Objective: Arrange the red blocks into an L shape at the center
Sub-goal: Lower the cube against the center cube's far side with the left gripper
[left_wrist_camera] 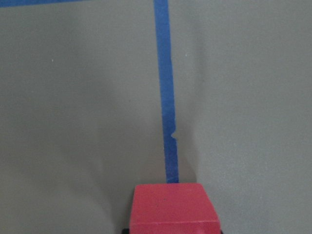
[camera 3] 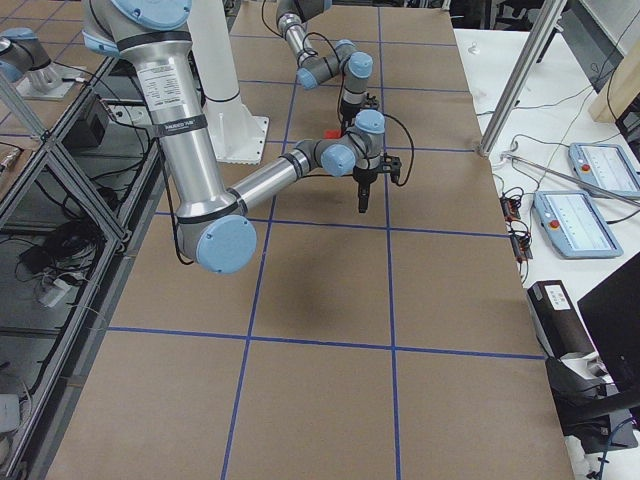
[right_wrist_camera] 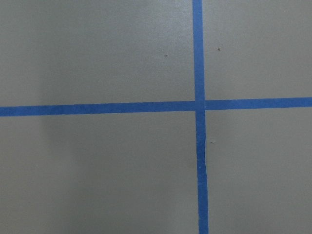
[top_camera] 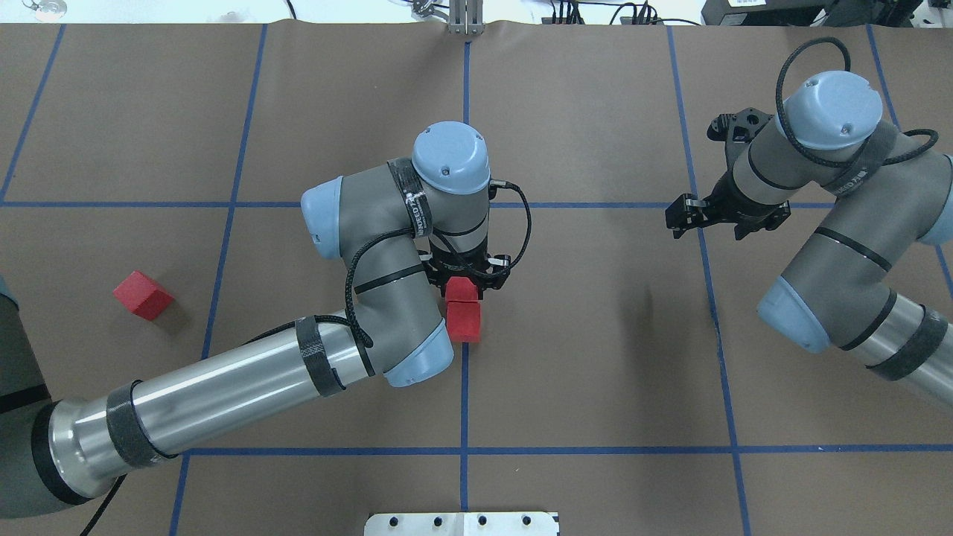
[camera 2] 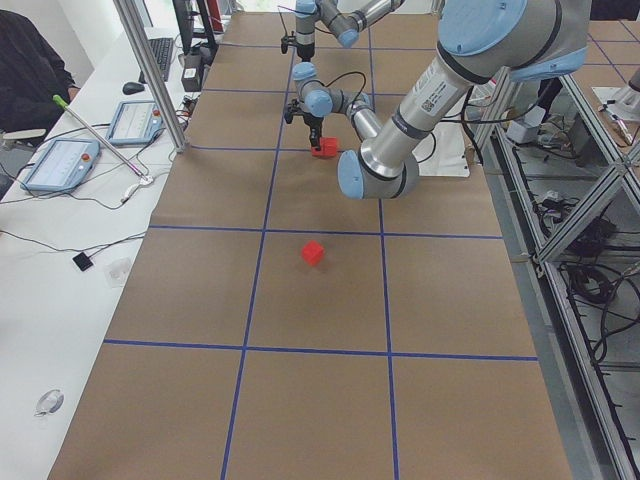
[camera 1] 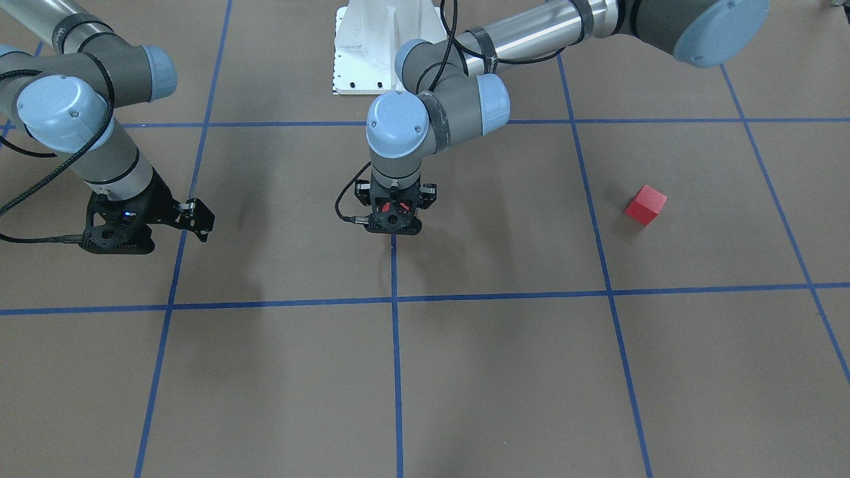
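My left gripper stands upright low over the table's centre, shut on a red block. That block fills the bottom of the left wrist view, at the end of a blue line. A second red block lies on the table right against the held one, on my side of it. In the front view the gripper hides both. The third red block lies alone at the far left. My right gripper hovers empty at the right, its fingers wide open.
Blue tape lines mark a grid on the brown table cover. My white base plate sits at the near edge. A side bench with tablets and cables runs along the far side.
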`<state>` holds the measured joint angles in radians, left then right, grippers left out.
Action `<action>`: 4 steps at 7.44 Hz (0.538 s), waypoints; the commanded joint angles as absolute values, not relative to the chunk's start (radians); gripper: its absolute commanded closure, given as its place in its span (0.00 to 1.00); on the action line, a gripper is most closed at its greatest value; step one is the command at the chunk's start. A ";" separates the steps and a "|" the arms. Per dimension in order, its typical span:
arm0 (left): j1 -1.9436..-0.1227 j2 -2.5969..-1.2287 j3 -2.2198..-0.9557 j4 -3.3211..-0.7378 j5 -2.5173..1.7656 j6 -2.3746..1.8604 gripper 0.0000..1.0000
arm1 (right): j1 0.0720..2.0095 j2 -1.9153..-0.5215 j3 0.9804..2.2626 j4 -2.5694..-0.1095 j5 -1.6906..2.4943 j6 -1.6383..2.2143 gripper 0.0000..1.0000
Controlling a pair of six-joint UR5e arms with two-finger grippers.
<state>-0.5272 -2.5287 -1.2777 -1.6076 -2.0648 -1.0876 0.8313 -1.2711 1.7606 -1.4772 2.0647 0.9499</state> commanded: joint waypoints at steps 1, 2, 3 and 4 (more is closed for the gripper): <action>-0.526 -2.528 -1.278 -1.609 -2.065 -1.078 0.52 | 0.831 -1.272 1.759 -1.477 2.065 0.950 0.00; -0.523 -2.528 -1.278 -1.609 -2.065 -1.074 0.20 | 0.831 -1.273 1.759 -1.477 2.065 0.950 0.00; -0.519 -2.528 -1.279 -1.609 -2.065 -1.078 0.01 | 0.831 -1.279 1.761 -1.477 2.065 0.950 0.00; -0.514 -2.528 -1.279 -1.609 -2.065 -1.084 0.00 | 0.831 -1.279 1.761 -1.477 2.065 0.950 0.00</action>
<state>-0.5194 -2.5280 -1.2788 -1.6091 -2.0648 -1.0790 0.8315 -1.2770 1.7603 -1.4772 2.0648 0.9496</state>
